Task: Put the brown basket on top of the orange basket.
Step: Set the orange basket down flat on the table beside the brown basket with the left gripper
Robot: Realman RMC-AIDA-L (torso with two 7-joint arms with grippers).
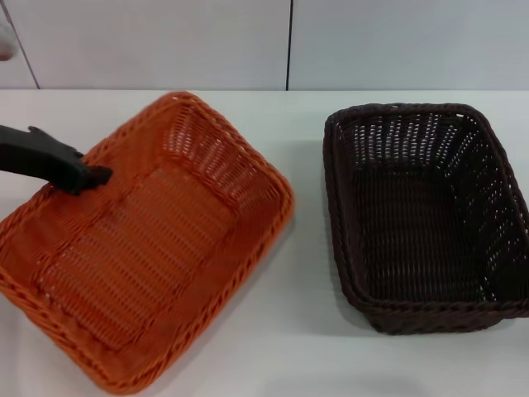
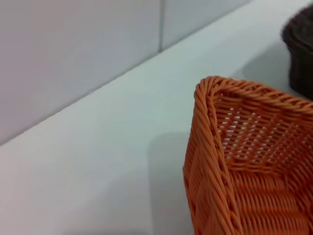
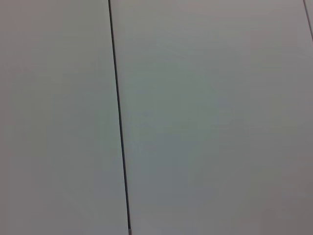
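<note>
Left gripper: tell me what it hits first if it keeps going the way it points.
Probably the orange basket: the left gripper points rightward over its far-left rim, toward the interior. Height above the weave is unclear.

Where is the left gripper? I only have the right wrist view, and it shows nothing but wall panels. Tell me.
Observer: The left gripper is at the left rim of the orange basket. The right gripper shows in no view.
Operator: Report the brown basket.
Observer: The brown basket stands empty on the table, to the right of the orange one and apart from it.
Operator: Give me the orange basket's lie.
Observer: It sits turned at an angle to the brown one, and is also empty.
</note>
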